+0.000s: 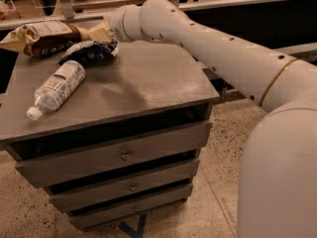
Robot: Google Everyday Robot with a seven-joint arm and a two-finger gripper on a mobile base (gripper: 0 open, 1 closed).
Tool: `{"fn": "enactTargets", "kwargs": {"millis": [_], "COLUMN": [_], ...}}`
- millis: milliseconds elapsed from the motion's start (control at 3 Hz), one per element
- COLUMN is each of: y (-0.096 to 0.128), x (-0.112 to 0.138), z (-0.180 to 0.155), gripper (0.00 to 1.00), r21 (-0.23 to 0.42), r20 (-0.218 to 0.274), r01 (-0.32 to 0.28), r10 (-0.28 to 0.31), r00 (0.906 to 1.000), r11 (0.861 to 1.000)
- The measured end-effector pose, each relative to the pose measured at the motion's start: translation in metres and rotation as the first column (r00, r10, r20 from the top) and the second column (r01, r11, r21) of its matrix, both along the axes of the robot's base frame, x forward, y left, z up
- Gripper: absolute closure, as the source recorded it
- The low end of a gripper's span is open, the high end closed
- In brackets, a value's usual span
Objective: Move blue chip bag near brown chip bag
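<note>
The blue chip bag [89,51], small, wrinkly and dark blue with white patches, lies on the grey cabinet top [148,78] at the back left. It sits right in front of the brown chip bag [47,36] and touches or nearly touches it. The brown bag is larger, dark brown with cream-tan ends, and lies along the back edge. My gripper [113,39] is at the blue bag's right end, at the tip of the white arm [208,43] that reaches in from the right. The wrist hides most of it.
A clear plastic bottle with a white label [57,89] lies on its side in front of the blue bag, cap toward the front left corner. The cabinet has three drawers [124,155] below. Railings and a dark wall run behind it. The floor is speckled.
</note>
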State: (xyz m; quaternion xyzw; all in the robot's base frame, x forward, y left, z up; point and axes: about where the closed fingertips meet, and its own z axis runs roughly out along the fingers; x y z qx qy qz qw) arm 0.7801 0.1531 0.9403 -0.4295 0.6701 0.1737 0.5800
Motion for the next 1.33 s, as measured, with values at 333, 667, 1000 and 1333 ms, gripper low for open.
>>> {"fn": "enactTargets", "kwargs": {"millis": [333,667,1000,1333], "y": [-0.007,-0.037,-0.08,-0.124], "x": [-0.001,-0.001,-0.005,-0.012], "z": [-0.001,0.001,0.004,0.004], "gripper": [0.0,0.0,0.0,0.0], "r21": [0.004,0.005,-0.006,-0.019], "r20": [-0.002,-0.008,-0.004,-0.009], "r01": [0.006,0.048,0.112,0.186], "r10": [-0.006,-0.048,-0.112,-0.186], "r00": [1.0,0.9988,0.9937,0.9824], "r11": [1.0,0.999,0.994,0.982]}}
